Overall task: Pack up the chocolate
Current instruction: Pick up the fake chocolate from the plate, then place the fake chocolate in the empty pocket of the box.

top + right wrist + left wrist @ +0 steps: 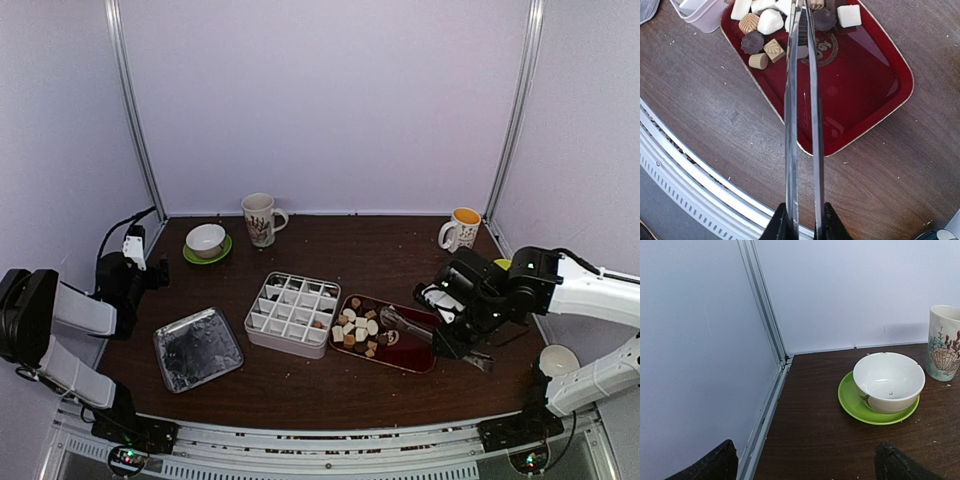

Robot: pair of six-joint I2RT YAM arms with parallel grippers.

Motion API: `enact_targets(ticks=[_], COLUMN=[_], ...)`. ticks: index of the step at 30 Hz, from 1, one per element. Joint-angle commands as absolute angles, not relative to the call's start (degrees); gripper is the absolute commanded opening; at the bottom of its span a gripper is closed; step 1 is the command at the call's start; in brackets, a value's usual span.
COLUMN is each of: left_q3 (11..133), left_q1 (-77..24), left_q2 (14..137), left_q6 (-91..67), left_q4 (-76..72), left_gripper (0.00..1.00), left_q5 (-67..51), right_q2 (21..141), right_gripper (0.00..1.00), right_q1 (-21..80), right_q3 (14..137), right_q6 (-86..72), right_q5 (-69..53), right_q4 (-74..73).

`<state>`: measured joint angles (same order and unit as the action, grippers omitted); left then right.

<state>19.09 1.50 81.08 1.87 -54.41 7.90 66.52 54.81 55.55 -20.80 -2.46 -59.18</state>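
Observation:
The chocolate (357,330) is a heap of small white, tan and dark pieces at the left end of a red tray (420,365). In the right wrist view the chocolate (762,22) sits at the top of the red tray (865,100). My right gripper (802,220) is shut on long metal tongs (802,100), whose two arms are squeezed nearly together. The tongs (405,325) reach from the right gripper (452,338) over the pieces. Their tips run out of the wrist view, so I cannot tell if they hold a piece. My left gripper (807,460) is open over bare table by the left wall.
A white divided box (292,314) stands left of the tray, with a foil tray (197,348) further left. A white bowl (888,381) on a green saucer (855,405) and a shell-printed mug (945,342) stand at the back left. A yellow-lined mug (461,229) is back right.

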Motion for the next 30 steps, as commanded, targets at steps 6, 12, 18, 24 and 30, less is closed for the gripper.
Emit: enact_targets(ticks=[6, 12, 18, 24, 30], left_q3=[19.0, 19.0, 19.0, 19.0, 19.0], left_q1=[1.7, 1.7, 1.7, 1.7, 1.7], left_q2=[81.6, 81.6, 81.6, 81.6, 81.5], left_q6=[1.4, 1.4, 1.4, 1.4, 1.4], left_q4=[-57.9, -57.9, -57.9, -57.9, -57.9], left_gripper=[0.98, 0.98, 0.98, 0.98, 0.98], left_q5=[8.3, 8.3, 8.3, 8.4, 8.3], right_q2=[61.1, 64.4, 68.1, 75.8, 81.9], right_gripper=[0.20, 0.21, 0.20, 0.20, 0.20], right_q1=[51.6, 51.6, 53.1, 55.5, 56.6], right_q3=[54.5, 55.8, 56.6, 61.3, 63.6], right_q6=[-22.4, -19.8, -19.7, -17.5, -15.6], right_q5=[-0.5, -9.3, -16.7, -17.5, -15.2], right_q4=[-54.2, -47.9, -37.5, -35.2, -34.5])
